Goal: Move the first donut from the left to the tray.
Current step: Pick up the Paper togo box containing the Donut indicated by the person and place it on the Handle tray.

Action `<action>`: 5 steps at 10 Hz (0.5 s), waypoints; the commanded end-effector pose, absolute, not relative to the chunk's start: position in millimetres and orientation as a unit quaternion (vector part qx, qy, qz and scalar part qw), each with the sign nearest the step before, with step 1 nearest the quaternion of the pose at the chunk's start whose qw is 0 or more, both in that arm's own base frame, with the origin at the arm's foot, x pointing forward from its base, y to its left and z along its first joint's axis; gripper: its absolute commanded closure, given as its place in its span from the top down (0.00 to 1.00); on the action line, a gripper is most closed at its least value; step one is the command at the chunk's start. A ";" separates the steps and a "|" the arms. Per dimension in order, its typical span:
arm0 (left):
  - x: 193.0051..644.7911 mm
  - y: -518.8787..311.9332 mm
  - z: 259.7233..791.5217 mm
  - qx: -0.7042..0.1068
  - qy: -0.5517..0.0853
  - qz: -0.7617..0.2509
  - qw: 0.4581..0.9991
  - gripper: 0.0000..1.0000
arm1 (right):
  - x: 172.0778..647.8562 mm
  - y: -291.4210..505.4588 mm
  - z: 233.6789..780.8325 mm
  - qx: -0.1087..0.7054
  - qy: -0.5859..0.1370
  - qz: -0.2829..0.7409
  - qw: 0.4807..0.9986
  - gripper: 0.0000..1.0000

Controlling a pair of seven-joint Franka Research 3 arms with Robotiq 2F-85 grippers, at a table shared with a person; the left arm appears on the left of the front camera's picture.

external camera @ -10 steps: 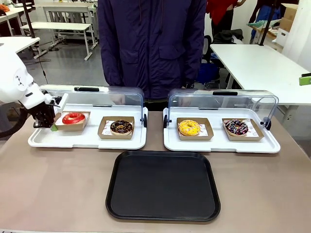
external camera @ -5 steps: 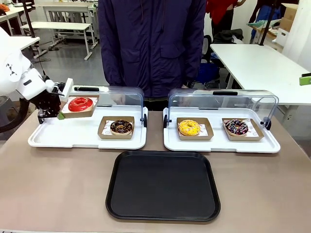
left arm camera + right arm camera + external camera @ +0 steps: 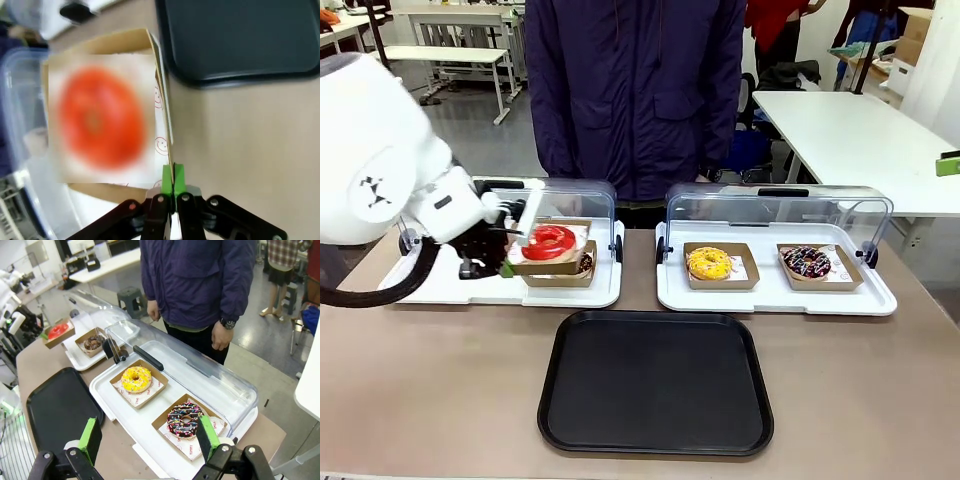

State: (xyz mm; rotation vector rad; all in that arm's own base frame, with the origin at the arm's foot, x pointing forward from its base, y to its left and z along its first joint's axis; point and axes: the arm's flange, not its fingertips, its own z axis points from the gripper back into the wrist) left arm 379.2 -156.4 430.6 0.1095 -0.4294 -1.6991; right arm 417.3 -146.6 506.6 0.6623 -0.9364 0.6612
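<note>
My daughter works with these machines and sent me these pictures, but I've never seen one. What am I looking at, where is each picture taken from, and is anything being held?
These are two white robot arms at a table, with a person standing at the far side. The wide picture comes from a fixed camera between the arms. The other two come from cameras on the arms' wrists, looking along the fingers.

On the table lie a black tray and two white trays with clear domed lids, which hold a chocolate donut, a yellow donut and a sprinkled donut.

The left gripper is shut on the edge of the cardboard holder carrying the red-glazed donut, lifted above the chocolate one. The right gripper is open and holds nothing.
</note>
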 end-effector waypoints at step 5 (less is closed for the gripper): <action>363.2 -186.6 433.9 0.056 -0.181 -0.760 0.622 0.01 | 419.4 -145.4 507.4 0.311 -0.446 0.308 0.781 1.00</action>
